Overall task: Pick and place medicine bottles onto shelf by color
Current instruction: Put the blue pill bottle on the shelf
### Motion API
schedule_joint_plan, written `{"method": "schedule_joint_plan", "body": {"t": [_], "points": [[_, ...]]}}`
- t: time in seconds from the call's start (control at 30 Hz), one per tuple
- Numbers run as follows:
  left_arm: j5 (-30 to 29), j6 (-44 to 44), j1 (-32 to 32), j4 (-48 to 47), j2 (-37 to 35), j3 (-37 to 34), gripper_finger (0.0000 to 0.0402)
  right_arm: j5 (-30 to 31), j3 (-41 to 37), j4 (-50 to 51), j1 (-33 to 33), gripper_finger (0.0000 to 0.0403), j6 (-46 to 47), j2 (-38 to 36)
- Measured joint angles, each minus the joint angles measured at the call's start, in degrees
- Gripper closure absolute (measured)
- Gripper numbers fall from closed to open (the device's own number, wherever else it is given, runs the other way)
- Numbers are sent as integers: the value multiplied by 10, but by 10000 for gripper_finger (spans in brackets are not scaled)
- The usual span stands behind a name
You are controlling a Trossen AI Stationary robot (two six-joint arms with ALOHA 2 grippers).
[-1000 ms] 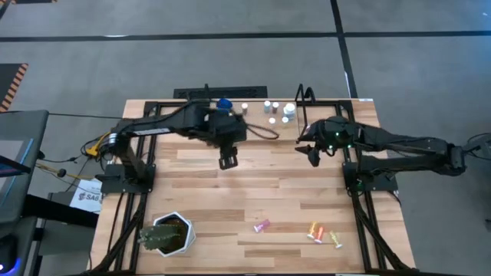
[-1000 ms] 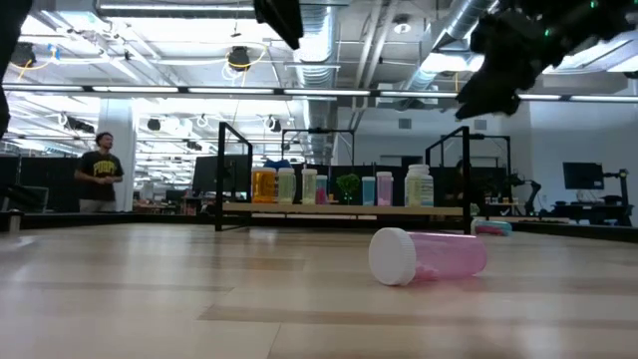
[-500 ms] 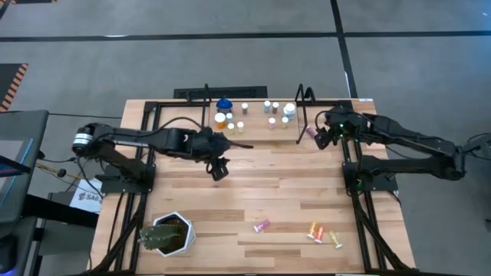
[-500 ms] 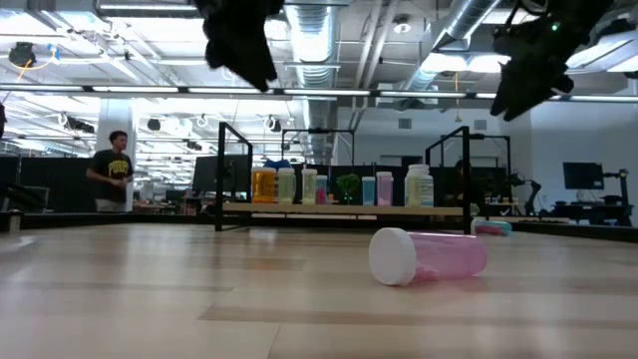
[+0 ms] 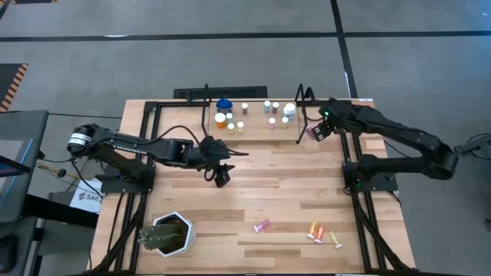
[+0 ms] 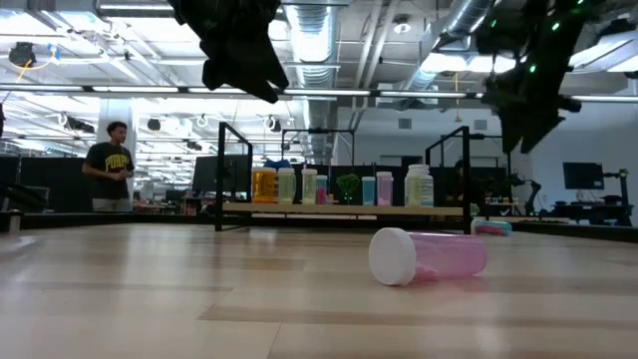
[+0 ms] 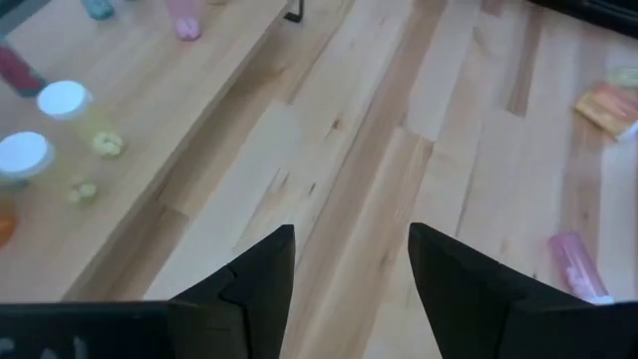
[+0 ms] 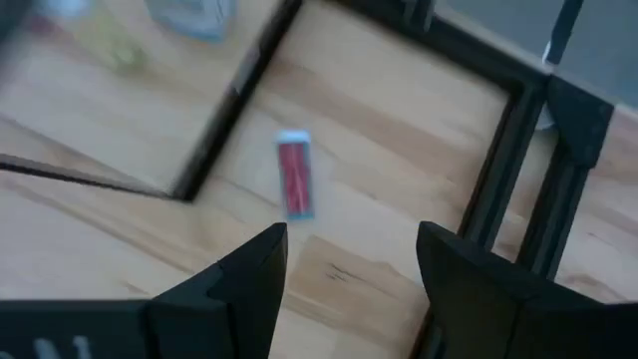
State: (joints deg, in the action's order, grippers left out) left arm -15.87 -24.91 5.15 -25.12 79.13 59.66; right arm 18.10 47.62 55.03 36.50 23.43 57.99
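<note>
On the bench (image 5: pixel 253 184), the shelf (image 5: pixel 257 132) holds upright medicine bottles (image 5: pixel 230 117). The right gripper (image 5: pixel 316 130), fingers apart and empty, hangs over a red bottle (image 8: pixel 293 186) lying beside the shelf's end. The left gripper (image 5: pixel 221 178), fingers apart and empty, hovers near the shelf front.

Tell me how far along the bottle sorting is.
Done: about ten bottles stand on the shelf. In hand: nothing; the left gripper and right gripper are both open and empty. Left: the pink bottle, three more beside it, and a red one near the shelf's end.
</note>
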Motion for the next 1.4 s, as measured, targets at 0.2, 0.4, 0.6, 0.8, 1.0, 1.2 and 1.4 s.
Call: {"method": "schedule_joint_plan", "body": {"t": [0.2, 0.4, 0.6, 0.8, 1.0, 1.2, 1.4], "points": [[0, 0, 14, 1, 0, 0, 219, -30, 0, -2, 52, 159, -64, 56], [-14, 0, 21, 2, 0, 0, 219, -81, 0, -15, 113, 159, -31, 81], [-14, 0, 21, -2, 1, 0, 219, -130, 0, -45, 146, 159, -22, 115], [-14, -3, 21, -27, 1, 0, 219, -137, 0, -48, 170, 159, -2, 164], [-19, -2, 21, -45, 1, 0, 219, -138, -1, -65, 181, 159, -18, 208], [-24, -3, 21, -54, 1, 0, 219, -139, -1, -97, 173, 159, -43, 247], [-24, -8, 21, -54, 1, 0, 219, -179, -1, -125, 159, 159, -31, 279]]}}
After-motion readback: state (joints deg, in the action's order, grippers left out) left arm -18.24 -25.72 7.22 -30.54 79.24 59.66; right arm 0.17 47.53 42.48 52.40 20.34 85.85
